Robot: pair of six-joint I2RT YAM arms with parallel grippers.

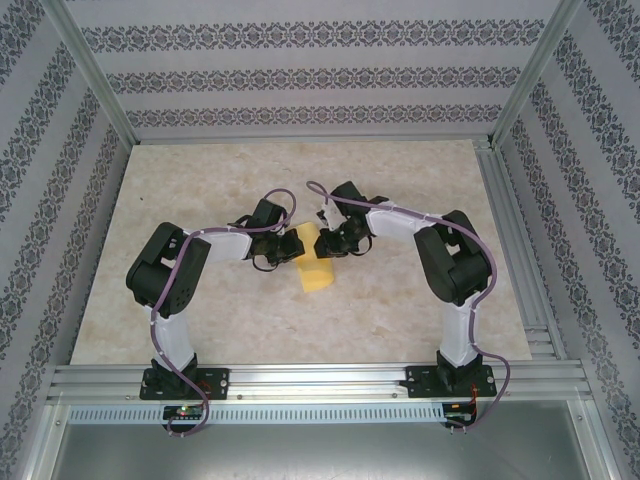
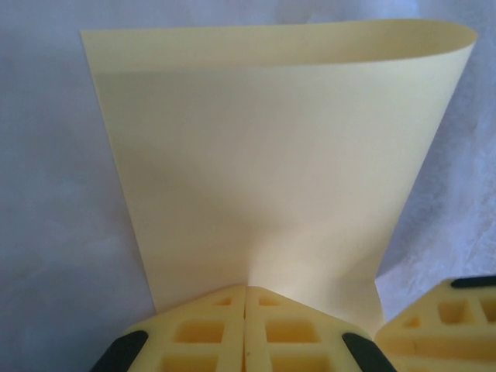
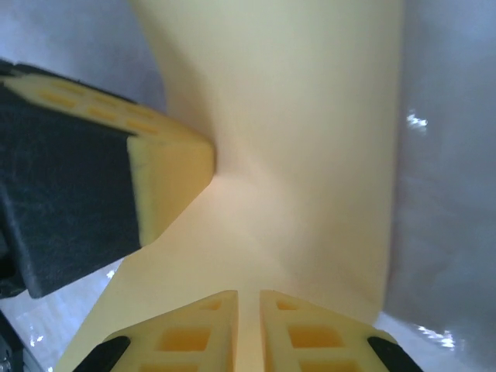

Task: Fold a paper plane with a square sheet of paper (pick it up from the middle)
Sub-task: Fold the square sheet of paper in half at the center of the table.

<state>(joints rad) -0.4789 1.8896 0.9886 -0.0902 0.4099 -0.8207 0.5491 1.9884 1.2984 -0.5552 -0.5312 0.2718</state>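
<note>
The square sheet of paper (image 1: pixel 318 270) is plain yellow and rests on the table's middle, held by the left gripper alone. My left gripper (image 1: pixel 290 246) is shut on the sheet's near edge (image 2: pixel 271 155), and the paper rises from the jaws and curls over at its far end. My right gripper (image 1: pixel 331 240) reaches for the same sheet (image 3: pixel 310 139) with its fingertips nearly together, paper running between them. The left gripper's fingers (image 3: pixel 167 178) press the sheet just ahead of the right gripper (image 3: pixel 248 294). One right finger (image 2: pixel 446 318) shows beside the left gripper (image 2: pixel 246 288).
The beige marble-patterned tabletop (image 1: pixel 200 300) lies under the arms. Patterned walls and aluminium frame posts (image 1: pixel 95 80) close in the back and sides. An aluminium rail (image 1: pixel 320 380) runs along the near edge by the arm bases.
</note>
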